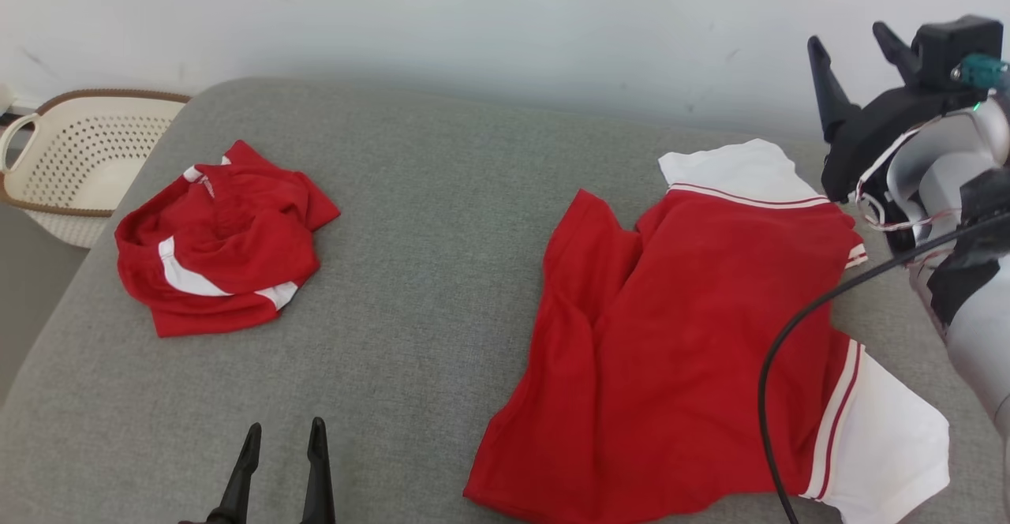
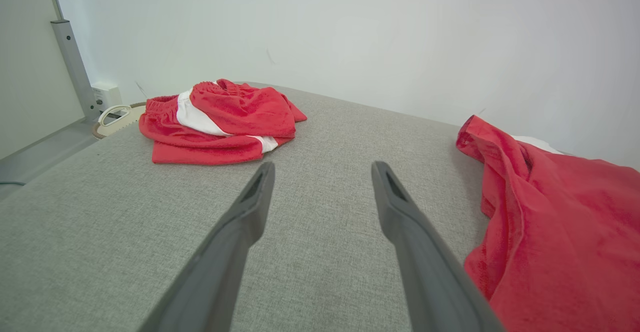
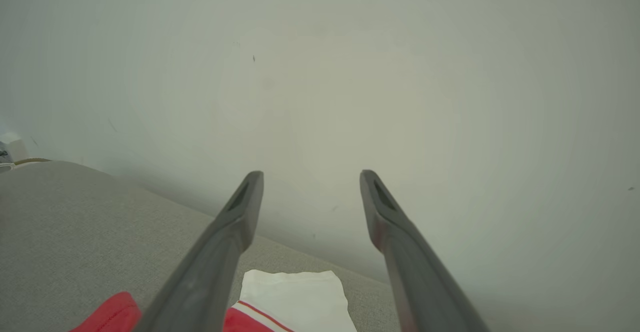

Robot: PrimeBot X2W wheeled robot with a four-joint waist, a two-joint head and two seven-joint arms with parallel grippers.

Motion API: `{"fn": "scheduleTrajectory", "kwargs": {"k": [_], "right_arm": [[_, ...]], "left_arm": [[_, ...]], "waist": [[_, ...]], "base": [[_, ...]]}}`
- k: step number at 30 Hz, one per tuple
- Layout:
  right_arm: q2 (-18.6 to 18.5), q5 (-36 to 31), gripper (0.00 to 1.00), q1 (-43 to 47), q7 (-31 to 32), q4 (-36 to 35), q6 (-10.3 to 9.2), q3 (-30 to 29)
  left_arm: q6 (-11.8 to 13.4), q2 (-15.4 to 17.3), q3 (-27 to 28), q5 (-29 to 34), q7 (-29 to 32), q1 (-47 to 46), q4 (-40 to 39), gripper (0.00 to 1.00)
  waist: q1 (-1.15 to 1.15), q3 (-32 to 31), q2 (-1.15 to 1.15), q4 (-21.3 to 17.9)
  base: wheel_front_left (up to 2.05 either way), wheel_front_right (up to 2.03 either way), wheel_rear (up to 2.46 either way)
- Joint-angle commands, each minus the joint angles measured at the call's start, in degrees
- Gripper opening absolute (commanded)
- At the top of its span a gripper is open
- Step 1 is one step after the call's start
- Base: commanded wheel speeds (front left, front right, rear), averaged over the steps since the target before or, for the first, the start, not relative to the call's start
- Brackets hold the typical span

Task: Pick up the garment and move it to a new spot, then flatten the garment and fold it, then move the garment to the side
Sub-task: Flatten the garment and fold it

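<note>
Red and white cloth on a grey cushion.

The shirt (image 1: 694, 334) is red with white sleeves, each edged by thin red and white stripes. The shorts (image 1: 229, 248) are red with white curved side panels. The cushion (image 1: 426, 271) is a flecked mid-grey weave and the wall (image 1: 473, 19) is pale grey-white. The basket (image 1: 87, 153) is cream, dotted with small holes and rimmed in brown. The left gripper (image 1: 286, 429) and right gripper (image 1: 846, 33) are black, as is the cable (image 1: 777, 350).

A red shirt (image 1: 694, 334) with white sleeves lies spread at 4 o'clock on the grey tabletop (image 1: 426, 216), and crumpled red shorts (image 1: 221, 244) lie at 9. A basket (image 1: 71, 161) sits at 10. The right gripper (image 1: 846, 33) hangs open at 2, the left gripper (image 1: 286, 425) open at 7.
</note>
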Motion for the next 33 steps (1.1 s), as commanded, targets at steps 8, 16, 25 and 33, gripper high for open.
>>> {"fn": "scheduleTrajectory", "kwargs": {"k": [8, 16, 25, 33], "right_arm": [[-1.7, 2.3, 1.00, 7.5, -0.6, -7.0, -0.03, -3.3], [-1.8, -1.3, 1.00, 17.8, -0.6, -13.7, -0.04, -10.9], [-1.0, -5.6, 1.00, 29.9, -0.6, -22.0, -0.03, -20.0], [2.9, -11.1, 1.00, 40.6, -0.6, -30.5, -0.03, -28.6]], "left_arm": [[-0.2, 0.0, 1.3, 0.9, -0.2, 1.6, -0.4, 1.00], [-0.4, 0.0, 1.7, 1.2, -0.2, 2.5, -0.6, 1.00], [-0.4, 0.0, 1.3, 1.3, -0.2, 2.7, 0.0, 1.00], [-0.7, 0.0, 1.4, 1.5, -0.2, 3.2, -0.1, 1.00]], "waist": [[0.00, -2.0, 0.00, -3.2], [0.00, -3.4, 0.00, -5.9], [0.00, -4.1, 0.00, -7.0], [0.00, -4.8, 0.00, -8.4]], "base": [[0.00, 0.00, 0.00], [0.00, 0.00, 0.00], [0.00, 0.00, 0.00], [0.00, 0.00, 0.00]]}}
